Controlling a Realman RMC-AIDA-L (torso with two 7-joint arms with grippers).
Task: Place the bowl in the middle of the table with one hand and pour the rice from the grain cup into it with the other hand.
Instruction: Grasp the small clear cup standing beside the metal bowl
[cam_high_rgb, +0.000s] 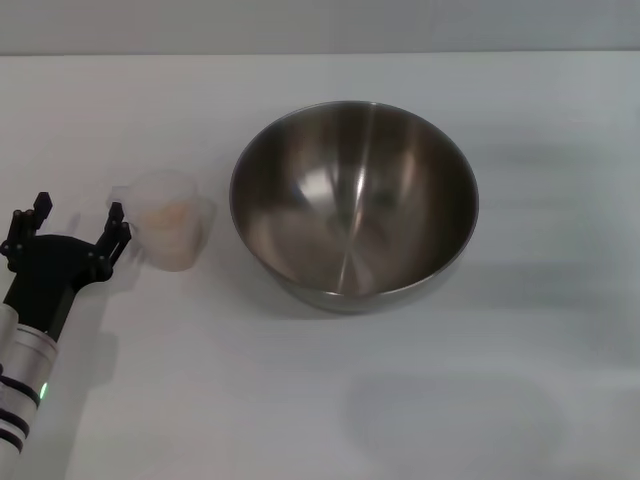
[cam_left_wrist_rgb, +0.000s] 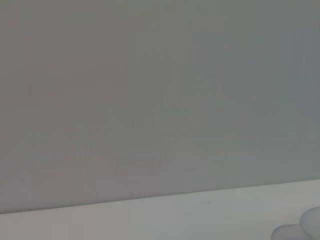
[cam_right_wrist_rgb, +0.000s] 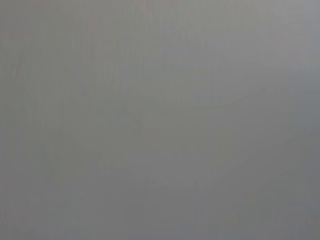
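One gripper of mine is in sight: my left gripper (cam_high_rgb: 78, 222), its fingers spread wide and holding nothing, just left of the grain cup (cam_high_rgb: 172, 232), one fingertip close to its handle. Beige rice (cam_high_rgb: 172, 213) lies inside the cup. To its right stands the stainless-steel bowl (cam_high_rgb: 354, 204), empty, near the middle of the white table (cam_high_rgb: 450, 400).

I see bare bench (cam_high_rgb: 420, 410) in front of the bowl (cam_high_rgb: 354, 205); the grain cup (cam_high_rgb: 172, 220) stands just beside my left end effector (cam_high_rgb: 77, 222), near the bowl.
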